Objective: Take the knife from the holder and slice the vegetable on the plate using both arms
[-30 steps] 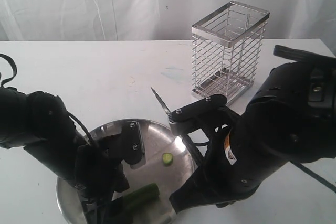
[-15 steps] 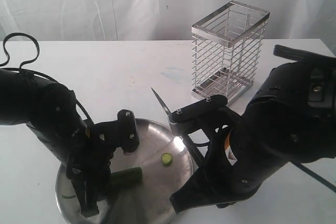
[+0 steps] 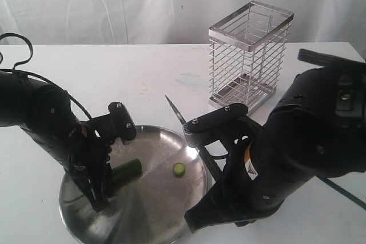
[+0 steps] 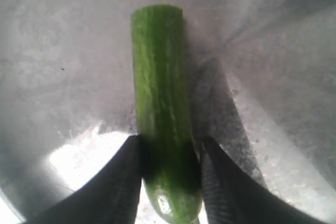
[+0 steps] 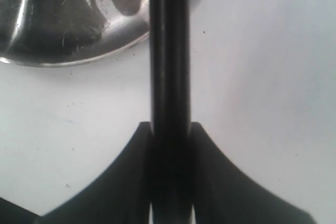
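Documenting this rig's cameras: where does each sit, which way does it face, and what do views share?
Exterior: off the robot, facing across the table toward a curtain; shows plate, holder, left arm, left gripper, right arm, right gripper.
Left wrist: on the left arm, looking along its fingers at the clamped vegetable.
Right wrist: on the right arm, looking along the clamped knife; fingers show.
Shared: all three show the plate; exterior also sees vegetable and knife.
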Action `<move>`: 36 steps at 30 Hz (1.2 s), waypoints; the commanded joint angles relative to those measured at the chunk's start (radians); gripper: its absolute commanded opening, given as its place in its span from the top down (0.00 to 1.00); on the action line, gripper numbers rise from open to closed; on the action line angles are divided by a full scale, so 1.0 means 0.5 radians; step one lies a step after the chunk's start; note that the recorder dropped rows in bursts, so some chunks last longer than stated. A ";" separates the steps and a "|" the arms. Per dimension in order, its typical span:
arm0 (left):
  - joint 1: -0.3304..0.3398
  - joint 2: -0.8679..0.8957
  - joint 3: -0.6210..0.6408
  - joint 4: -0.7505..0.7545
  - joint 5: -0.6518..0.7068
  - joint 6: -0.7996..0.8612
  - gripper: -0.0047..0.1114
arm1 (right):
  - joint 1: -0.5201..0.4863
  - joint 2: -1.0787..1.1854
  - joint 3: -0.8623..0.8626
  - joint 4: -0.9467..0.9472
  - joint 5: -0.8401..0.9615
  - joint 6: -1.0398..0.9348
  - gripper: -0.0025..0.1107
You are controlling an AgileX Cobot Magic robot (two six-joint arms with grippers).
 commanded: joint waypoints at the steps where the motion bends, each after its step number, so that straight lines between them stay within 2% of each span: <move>1: 0.005 0.031 0.007 -0.012 0.002 -0.016 0.70 | -0.007 -0.017 0.008 -0.012 -0.011 0.013 0.98; 5: 0.005 0.031 0.007 -0.012 -0.006 -0.053 0.51 | -0.007 -0.017 0.008 -0.012 -0.011 0.013 0.98; 7: 0.005 0.009 -0.004 -0.012 -0.011 -0.085 0.47 | -0.007 -0.017 0.008 -0.012 -0.011 0.013 0.98; 17: 0.005 -0.297 -0.209 -0.012 0.215 -0.355 0.46 | -0.007 -0.017 0.008 0.019 -0.011 0.012 0.98; 20: 0.005 -0.413 -0.230 -0.012 0.199 -0.475 0.54 | -0.007 -0.017 0.008 0.031 -0.011 0.012 0.98; 22: 0.005 -0.470 -0.230 0.017 0.188 -0.541 0.65 | -0.007 -0.017 0.008 0.059 -0.011 0.012 0.98; 26: 0.005 -0.541 -0.230 0.124 0.188 -0.605 0.96 | -0.007 -0.017 0.008 0.166 -0.008 -0.070 0.98; 32: 0.027 -0.541 -0.218 0.235 0.050 -0.737 0.96 | -0.007 0.082 -0.043 0.592 0.082 -0.411 0.98; 36: 0.172 -0.541 -0.218 0.235 -0.051 -0.861 0.96 | -0.007 0.303 -0.196 0.669 0.276 -0.525 0.98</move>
